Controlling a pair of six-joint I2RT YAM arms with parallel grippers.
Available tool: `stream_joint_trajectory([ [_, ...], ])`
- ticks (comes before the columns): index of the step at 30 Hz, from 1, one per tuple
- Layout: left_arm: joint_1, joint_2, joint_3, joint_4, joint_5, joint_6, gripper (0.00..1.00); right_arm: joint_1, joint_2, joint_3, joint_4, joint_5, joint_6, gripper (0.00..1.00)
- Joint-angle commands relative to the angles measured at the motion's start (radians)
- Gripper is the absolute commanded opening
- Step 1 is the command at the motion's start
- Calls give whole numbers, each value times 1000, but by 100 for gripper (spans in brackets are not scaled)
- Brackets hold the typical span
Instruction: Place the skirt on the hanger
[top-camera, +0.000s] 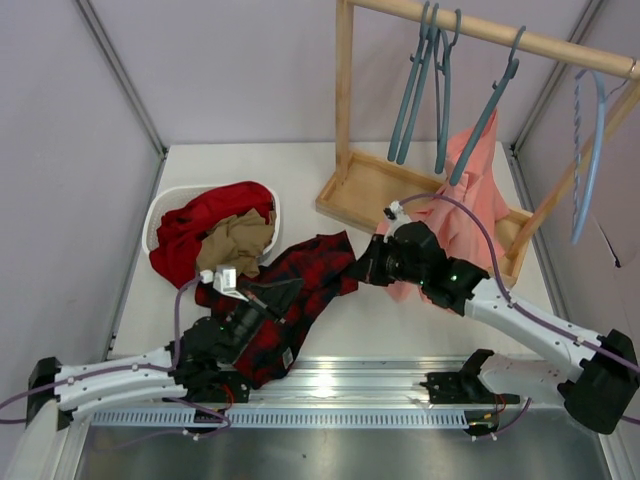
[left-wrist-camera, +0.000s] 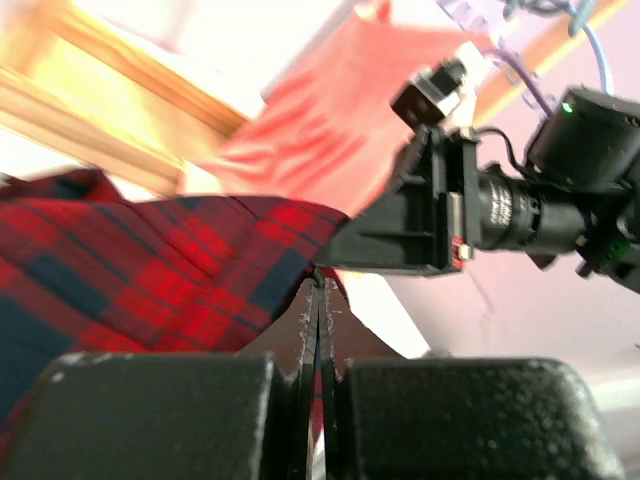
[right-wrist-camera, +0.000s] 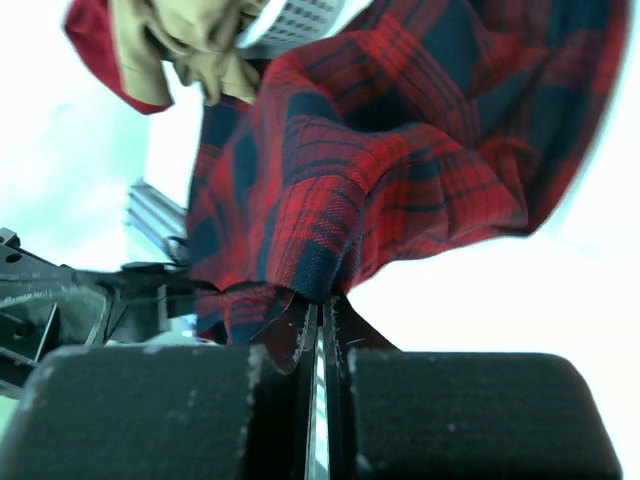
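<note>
The red-and-black plaid skirt (top-camera: 300, 290) is held up off the table between the two arms. My left gripper (top-camera: 283, 291) is shut on the skirt's cloth near its middle; in the left wrist view its closed tips (left-wrist-camera: 318, 278) pinch the skirt's edge (left-wrist-camera: 150, 270). My right gripper (top-camera: 362, 268) is shut on the skirt's right corner; in the right wrist view the cloth (right-wrist-camera: 400, 150) bunches at its closed tips (right-wrist-camera: 322, 298). Two free slate-blue hangers (top-camera: 415, 85) hang from the wooden rail at the back right. A third one (top-camera: 488, 115) carries the salmon-pink garment (top-camera: 470, 200).
A white basket (top-camera: 160, 212) at the left holds a plain red garment (top-camera: 205, 215) and a tan one (top-camera: 238, 243). The wooden rack's base tray (top-camera: 365, 190) stands behind the right gripper. A paler sky-blue hanger (top-camera: 590, 150) hangs at the far right.
</note>
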Motion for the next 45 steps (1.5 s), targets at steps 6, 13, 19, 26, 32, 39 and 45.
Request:
stream_joint_trajectory([
  [6, 84, -246, 61, -479, -93, 107, 0, 71, 258, 166, 119, 84, 45, 0],
  [13, 195, -154, 59, -603, -9, 38, 0, 82, 359, 242, 66, 174, -31, 3],
  [19, 209, -64, 62, -549, 134, 73, 0, 84, 349, 252, -17, 195, -77, 23],
  [26, 209, -94, 56, -506, 168, 116, 0, 105, 269, 251, -125, 161, -111, 52],
  [32, 209, -64, 57, -463, 191, 115, 0, 163, 176, 289, -175, 179, -128, 68],
  [39, 210, -18, 53, -415, 202, 115, 0, 223, 162, 441, -266, 261, -177, 75],
  [45, 212, -27, 47, -406, 209, 115, 0, 229, 208, 721, -309, 359, -295, 76],
])
